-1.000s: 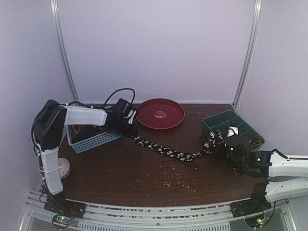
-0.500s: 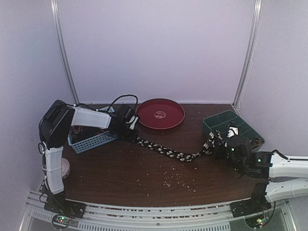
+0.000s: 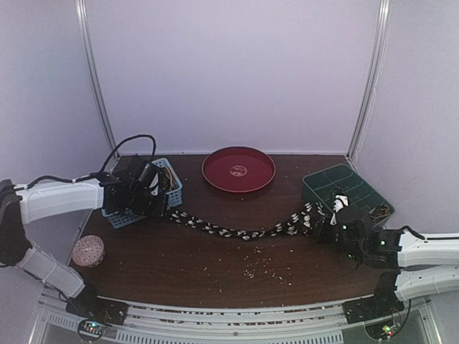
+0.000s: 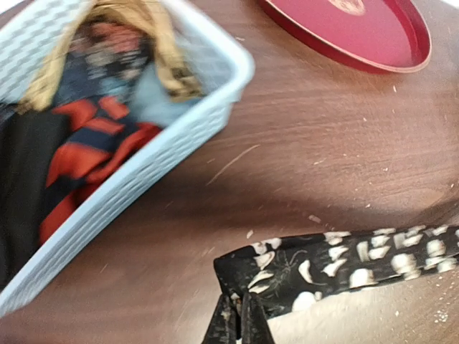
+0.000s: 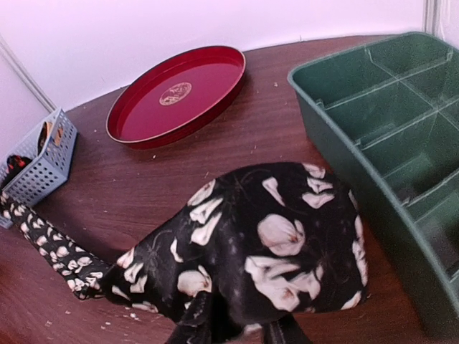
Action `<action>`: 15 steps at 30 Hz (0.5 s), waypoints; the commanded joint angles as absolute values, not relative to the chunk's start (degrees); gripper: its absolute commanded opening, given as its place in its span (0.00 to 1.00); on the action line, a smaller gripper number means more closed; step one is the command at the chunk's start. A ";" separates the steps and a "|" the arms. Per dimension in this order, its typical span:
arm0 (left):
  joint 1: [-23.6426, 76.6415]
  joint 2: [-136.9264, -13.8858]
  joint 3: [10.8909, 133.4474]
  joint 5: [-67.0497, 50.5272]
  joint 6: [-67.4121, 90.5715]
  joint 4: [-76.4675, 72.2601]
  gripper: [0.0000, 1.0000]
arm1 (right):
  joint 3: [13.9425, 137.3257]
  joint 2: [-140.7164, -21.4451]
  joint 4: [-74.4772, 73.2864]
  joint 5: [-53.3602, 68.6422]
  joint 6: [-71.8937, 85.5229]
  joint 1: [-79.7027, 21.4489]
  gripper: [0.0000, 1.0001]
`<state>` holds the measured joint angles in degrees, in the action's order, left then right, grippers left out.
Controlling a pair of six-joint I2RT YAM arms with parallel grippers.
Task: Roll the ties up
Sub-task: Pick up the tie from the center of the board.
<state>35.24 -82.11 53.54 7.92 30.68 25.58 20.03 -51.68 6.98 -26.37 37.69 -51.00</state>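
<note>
The long black cloth tie with white petal shapes (image 3: 229,231) lies stretched out across the middle of the table (image 3: 165,259), from near the left edge to near the right edge. No part of it is rolled yet. The left fingers (image 4: 237,321) are pinched tight on its thin end, just beside the pale blue plastic basket (image 3: 122,217). The right fingers (image 3: 328,229) look closed on its wide end, near the green plastic tray (image 5: 337,143), but the cloth hides their tips. More ties (image 4: 79,154) wait bunched in the basket, so I think nearly all the job is left.
</note>
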 commanded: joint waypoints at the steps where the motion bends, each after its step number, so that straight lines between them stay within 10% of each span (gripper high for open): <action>1: 34.95 -74.67 48.36 13.97 38.20 33.15 0.00 | 22.39 -54.79 2.41 -26.33 42.20 -50.74 0.36; 15: 34.89 -60.21 40.30 19.14 41.89 35.64 0.00 | 42.44 -70.93 -13.66 -35.54 57.65 -50.81 0.65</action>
<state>35.20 -63.64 41.69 15.84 40.16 35.24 37.54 -64.58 -9.04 -28.82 53.58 -51.00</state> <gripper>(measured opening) 0.008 0.650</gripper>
